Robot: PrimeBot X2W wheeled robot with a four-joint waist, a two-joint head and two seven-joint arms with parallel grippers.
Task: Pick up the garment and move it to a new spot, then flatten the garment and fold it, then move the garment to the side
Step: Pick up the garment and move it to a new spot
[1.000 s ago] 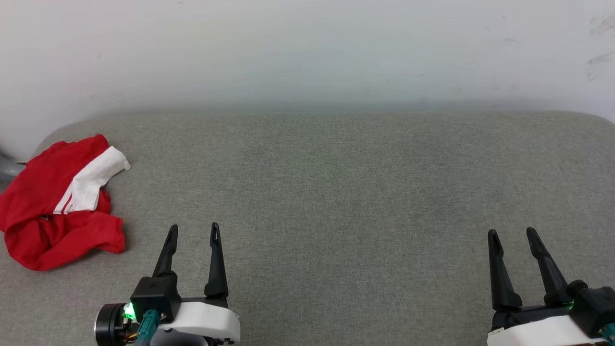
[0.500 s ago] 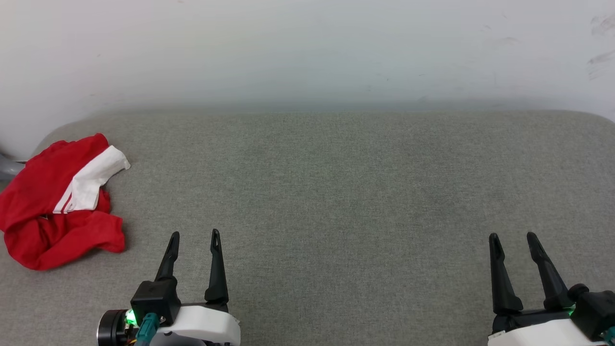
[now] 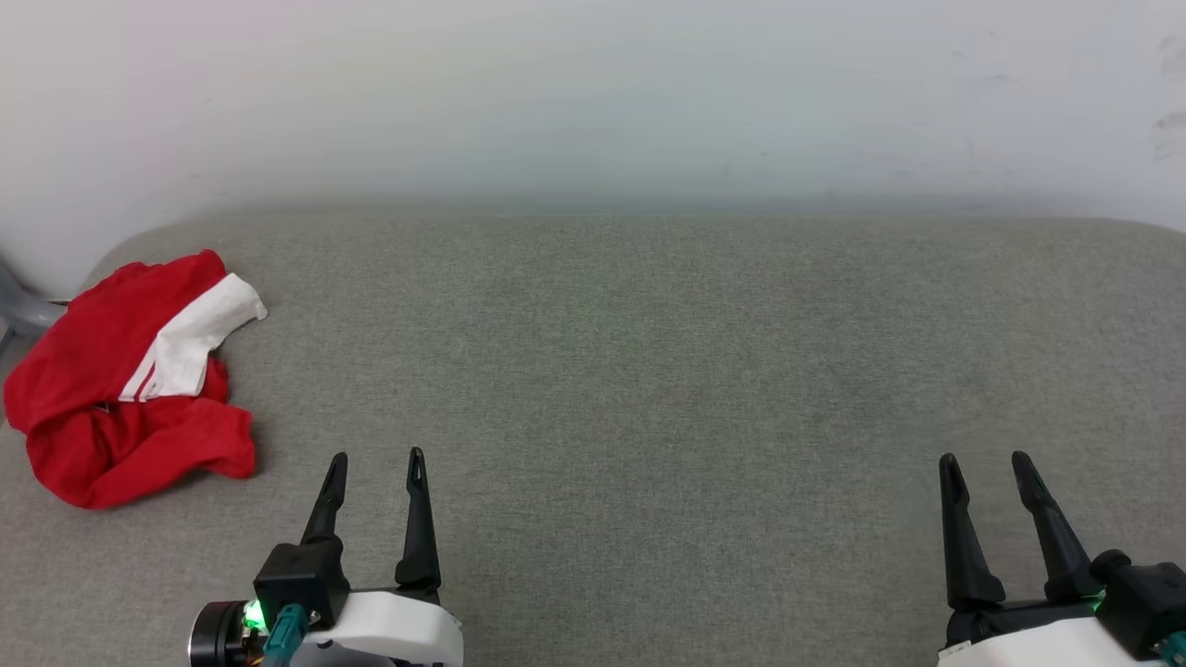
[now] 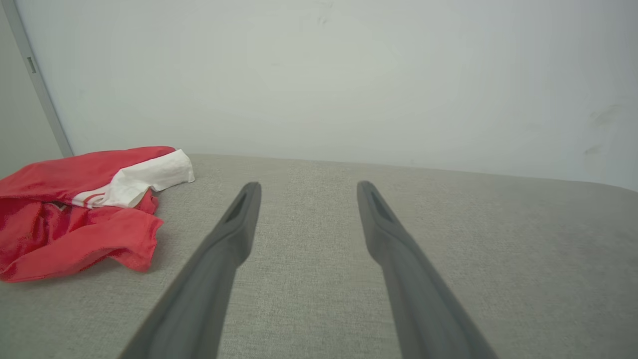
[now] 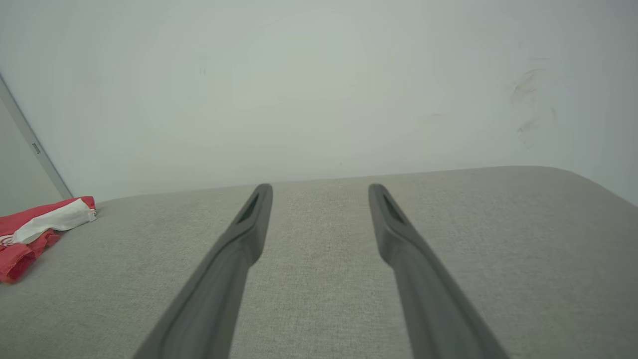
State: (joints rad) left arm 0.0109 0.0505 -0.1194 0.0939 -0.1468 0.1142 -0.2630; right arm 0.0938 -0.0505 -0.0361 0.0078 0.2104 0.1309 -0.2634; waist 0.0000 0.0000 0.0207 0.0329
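Observation:
The garment [image 3: 120,380] is a crumpled red shirt with a white sleeve on top, lying at the far left of the grey fabric surface [image 3: 649,371]. It also appears at the left of the left wrist view as the garment [image 4: 75,214] and at the left edge of the right wrist view as the garment [image 5: 35,229]. My left gripper [image 3: 375,460] stands open near the front edge, to the right of the garment and apart from it, holding nothing. My right gripper [image 3: 984,460] is open at the front right, far from the cloth.
A pale wall [image 3: 593,93] runs along the back of the surface. A grey bar [image 3: 23,310] shows behind the garment at the left edge. The surface's corners are rounded at back left and back right.
The head view has shifted a little, so the garment sits slightly further right and higher. Both grippers have drawn back a little toward the front edge and stayed open.

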